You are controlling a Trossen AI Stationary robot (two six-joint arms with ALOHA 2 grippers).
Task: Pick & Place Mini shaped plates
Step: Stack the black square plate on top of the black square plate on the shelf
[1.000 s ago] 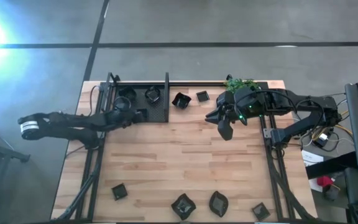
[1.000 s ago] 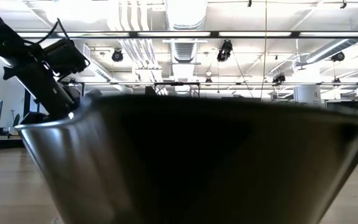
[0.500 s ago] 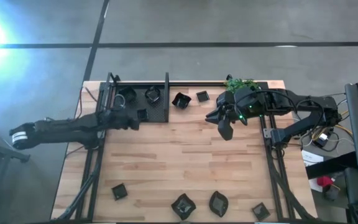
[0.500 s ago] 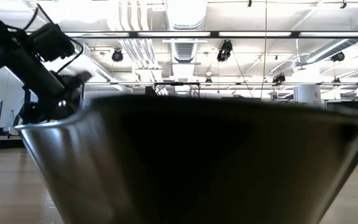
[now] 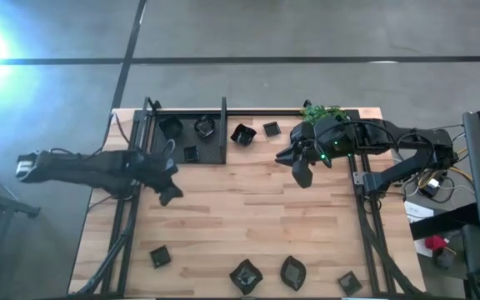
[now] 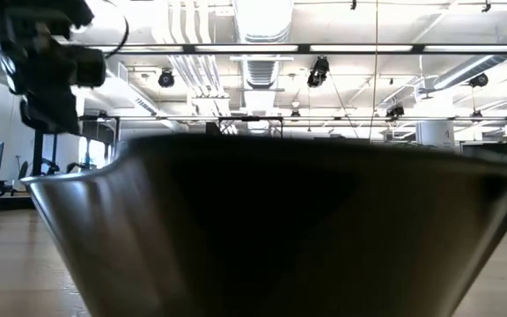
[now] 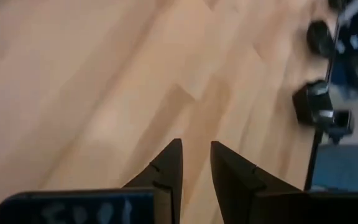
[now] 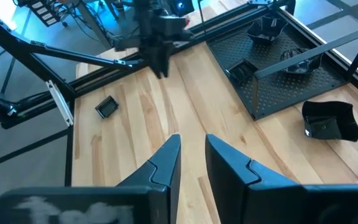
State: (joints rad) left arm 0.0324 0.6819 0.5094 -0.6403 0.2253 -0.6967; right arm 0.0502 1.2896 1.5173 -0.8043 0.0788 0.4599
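Three small glossy black plates (image 5: 192,133) lie on the black perforated tray (image 5: 211,152) at about eleven o'clock on the pale wooden table (image 5: 240,204). Two more (image 5: 254,132) sit just beside the tray at twelve o'clock, and four (image 5: 257,272) are spread along the near edge from seven to five o'clock.

The left gripper (image 5: 170,193) hangs over bare wood at about nine o'clock, clear of the tray, its fingers (image 7: 169,171) drawn to a narrow gap and holding nothing. The right gripper (image 5: 301,173) waits at about one o'clock near the small green leafy plant (image 5: 322,111), also narrowly parted and empty.

The step in hand looks like the left arm going for another plate. The square plate (image 5: 159,256) at seven o'clock seems nearest. To do it well, the fingers should spread before descending, then straddle one raised rim, since the glossy ware may slip.

The high view alone shows the full spread of plates. The low view is nearly filled by one dark dish (image 6: 280,229) right at the lens. The right wrist view shows the tray's perforations and a folded plate (image 8: 329,119) beside it.
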